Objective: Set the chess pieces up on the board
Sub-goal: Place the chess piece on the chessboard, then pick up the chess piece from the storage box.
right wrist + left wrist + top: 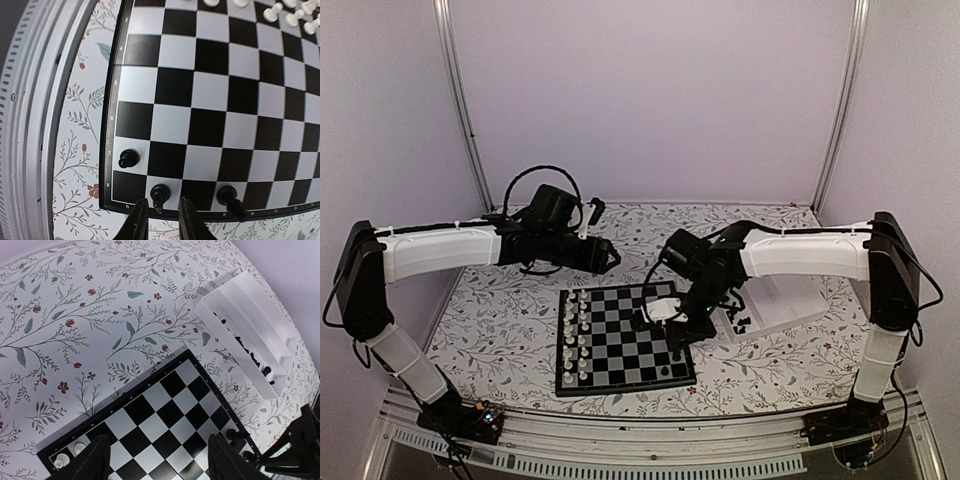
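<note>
The board (630, 352) lies mid-table, with white chessmen (575, 330) along its left columns. My right gripper (162, 202) hangs over the board's near right corner. Its fingers stand slightly apart, empty, above the board near a black piece (159, 192), which rests upright on an edge square. Two more black pieces (128, 158) (227, 195) stand close by. My left gripper (157, 440) is wide open above the board's (165, 410) far part, holding nothing. Loose black pieces (245, 347) lie in the tray.
A white ridged tray (782, 298) sits right of the board, with a few black pieces (740, 322) at its near end. The metal rail (30, 125) of the table front runs close to the board's edge. Floral cloth covers the table.
</note>
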`<state>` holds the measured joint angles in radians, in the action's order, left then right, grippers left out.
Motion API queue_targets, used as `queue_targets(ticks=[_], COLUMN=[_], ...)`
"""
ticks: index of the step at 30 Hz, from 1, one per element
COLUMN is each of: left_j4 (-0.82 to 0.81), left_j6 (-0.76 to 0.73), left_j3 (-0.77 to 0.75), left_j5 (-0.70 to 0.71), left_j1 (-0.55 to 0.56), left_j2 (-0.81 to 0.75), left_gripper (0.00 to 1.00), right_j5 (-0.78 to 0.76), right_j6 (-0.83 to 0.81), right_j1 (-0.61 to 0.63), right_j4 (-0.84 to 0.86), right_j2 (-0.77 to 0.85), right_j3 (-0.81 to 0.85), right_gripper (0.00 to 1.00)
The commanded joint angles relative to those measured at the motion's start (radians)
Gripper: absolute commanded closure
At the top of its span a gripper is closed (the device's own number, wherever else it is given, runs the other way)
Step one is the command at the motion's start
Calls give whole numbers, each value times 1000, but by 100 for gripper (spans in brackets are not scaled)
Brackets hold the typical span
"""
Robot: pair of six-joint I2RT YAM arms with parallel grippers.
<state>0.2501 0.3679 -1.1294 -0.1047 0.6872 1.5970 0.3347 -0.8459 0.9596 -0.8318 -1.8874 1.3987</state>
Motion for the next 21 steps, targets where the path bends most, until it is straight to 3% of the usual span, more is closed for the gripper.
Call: queue_targets(ticks=[1, 6, 12, 21], left_j4=[4, -34, -82, -75], left_j6=[-5, -23, -31, -31], left_j3=[-16, -11, -28, -72], left_j5=[-9, -21, -56, -67], left_j1=[12, 14, 15, 22], left_j2=[-26, -54, -48, -6], left_gripper=[32, 32, 32, 32], right_j5=[126, 148, 94, -38], right_j6=[-12, 55, 182, 270], right_j1=[-97, -285, -512, -556], right_j4=[-102, -44, 35, 107], right_j2=[105, 193, 175, 11], right_j3=[134, 150, 117, 131], right_gripper=[77, 78, 82, 80])
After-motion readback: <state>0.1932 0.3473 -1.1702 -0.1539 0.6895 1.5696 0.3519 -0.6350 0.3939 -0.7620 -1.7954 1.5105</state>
